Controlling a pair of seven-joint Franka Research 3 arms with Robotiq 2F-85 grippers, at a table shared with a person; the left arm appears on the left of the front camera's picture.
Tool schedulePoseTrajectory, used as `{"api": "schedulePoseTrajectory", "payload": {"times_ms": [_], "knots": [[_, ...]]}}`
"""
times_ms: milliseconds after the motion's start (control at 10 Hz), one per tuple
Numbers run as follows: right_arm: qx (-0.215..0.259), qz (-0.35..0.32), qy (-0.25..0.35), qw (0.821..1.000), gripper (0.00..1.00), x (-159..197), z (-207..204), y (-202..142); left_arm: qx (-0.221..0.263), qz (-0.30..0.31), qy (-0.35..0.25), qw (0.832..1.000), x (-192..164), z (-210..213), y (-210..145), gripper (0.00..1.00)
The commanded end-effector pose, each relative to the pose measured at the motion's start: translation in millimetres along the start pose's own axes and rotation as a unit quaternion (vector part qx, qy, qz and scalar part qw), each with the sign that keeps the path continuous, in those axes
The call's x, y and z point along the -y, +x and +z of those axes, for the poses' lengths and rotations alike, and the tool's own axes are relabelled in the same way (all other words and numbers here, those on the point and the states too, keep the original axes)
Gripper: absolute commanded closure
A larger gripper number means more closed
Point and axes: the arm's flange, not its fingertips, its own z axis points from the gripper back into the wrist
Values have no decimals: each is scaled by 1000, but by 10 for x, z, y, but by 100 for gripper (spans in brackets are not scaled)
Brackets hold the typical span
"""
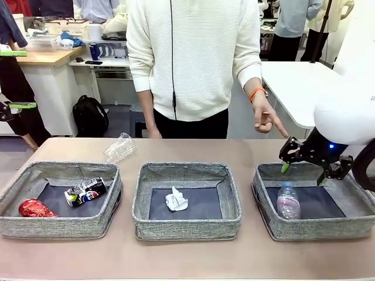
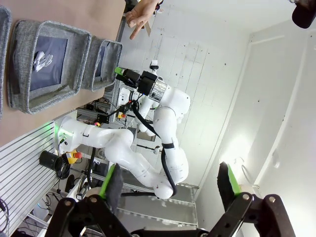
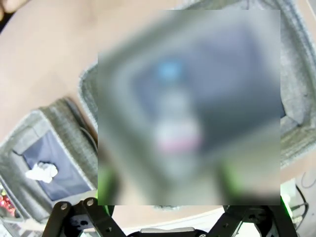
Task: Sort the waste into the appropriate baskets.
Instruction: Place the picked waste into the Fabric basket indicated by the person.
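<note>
Four items binned; clear plastic container (image 1: 119,147) remains on counter (image 1: 187,257) at 11 o'clock. Right claw (image 1: 303,174) apart, empty; left claw (image 2: 170,185) apart.

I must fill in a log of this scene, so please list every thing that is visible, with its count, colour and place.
baskets: 3, grey woven, in a row on the table: left, middle, right
red can: 1, red, in the left basket
dark multicoloured can: 1, in the left basket
paper ball: 1, white, in the middle basket
bottle: 1, clear with pink label, in the right basket
plastic container: 1, clear, on the table behind the left basket
person's hand: 1, orange wristband, pointing down above the right basket
right gripper: 1, black, green pads, open above the right basket
left gripper: 1, open, empty
</note>
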Motion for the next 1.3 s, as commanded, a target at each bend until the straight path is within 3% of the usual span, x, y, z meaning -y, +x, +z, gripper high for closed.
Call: {"api": "schedulePoseTrajectory", "payload": {"times_ms": [0, 200, 300, 400, 500, 600, 700, 1000, 1100, 1200], "knots": [[0, -13, 49, 999, 0, 204, -142, -240, -3, -11, -9, 1000, 16, -8, -12, 0], [-37, 8, 173, 984, 0, 125, 204, -313, -3, -11, -9, 1000, 16, -8, -12, 0], [-71, 41, 248, 965, 0, 40, 494, -347, -3, -11, -9, 1000, 16, -8, -12, 0], [-108, 70, 325, 937, 0, -28, 787, -364, -3, -11, -9, 1000, 16, -8, -12, 0], [-123, 95, 455, 877, 0, -34, 1033, -362, -3, -11, -9, 1000, 16, -8, -12, 0], [-126, 93, 505, 848, 0, -13, 1149, -344, -3, -11, -9, 1000, 16, -8, -12, 0], [-174, 73, 546, 816, 0, 67, 1164, -295, -3, -11, -9, 1000, 16, -8, -12, 0], [-235, -2, 543, 806, 0, 416, 921, -187, -3, -11, -9, 1000, 16, -8, -12, 0], [-209, -53, 544, 811, 0, 594, 821, -157, -3, -11, -9, 1000, 16, -8, -12, 0], [-207, 20, 564, 799, 0, 253, 1233, -167, -3, -11, -9, 1000, 16, -8, -12, 0]]}}
